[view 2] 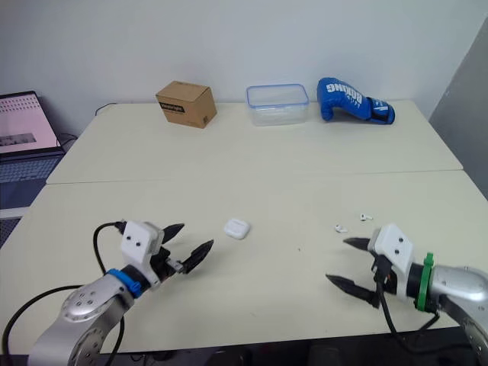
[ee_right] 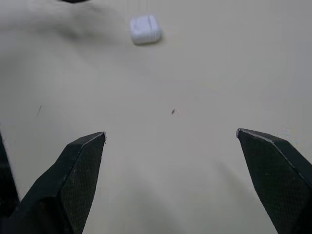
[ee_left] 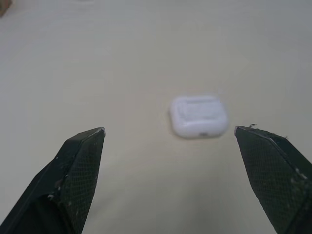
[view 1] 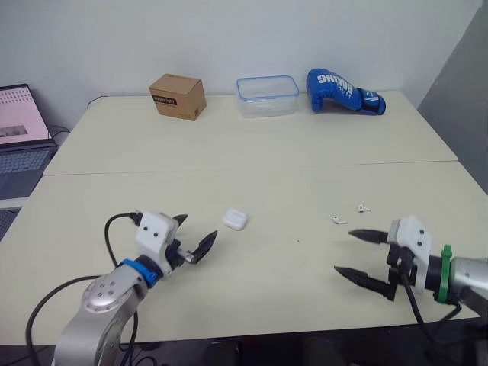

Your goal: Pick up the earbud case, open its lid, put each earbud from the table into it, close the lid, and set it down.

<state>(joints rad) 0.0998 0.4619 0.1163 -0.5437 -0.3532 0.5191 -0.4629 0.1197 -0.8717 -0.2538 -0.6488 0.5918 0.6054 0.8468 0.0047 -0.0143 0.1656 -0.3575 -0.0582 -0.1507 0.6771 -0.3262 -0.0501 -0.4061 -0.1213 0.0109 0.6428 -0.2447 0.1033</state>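
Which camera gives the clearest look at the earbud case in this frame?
The left wrist view: the earbud case lies large and close, lid shut, ahead of the open left gripper. Both eye views show it small on the table; the right wrist view shows it small and distant.

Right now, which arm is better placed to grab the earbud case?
Left. The left gripper is open and close to the earbud case, which lies just ahead of it in the left wrist view, not yet touched. The right gripper sits farther off, nearer the earbuds.
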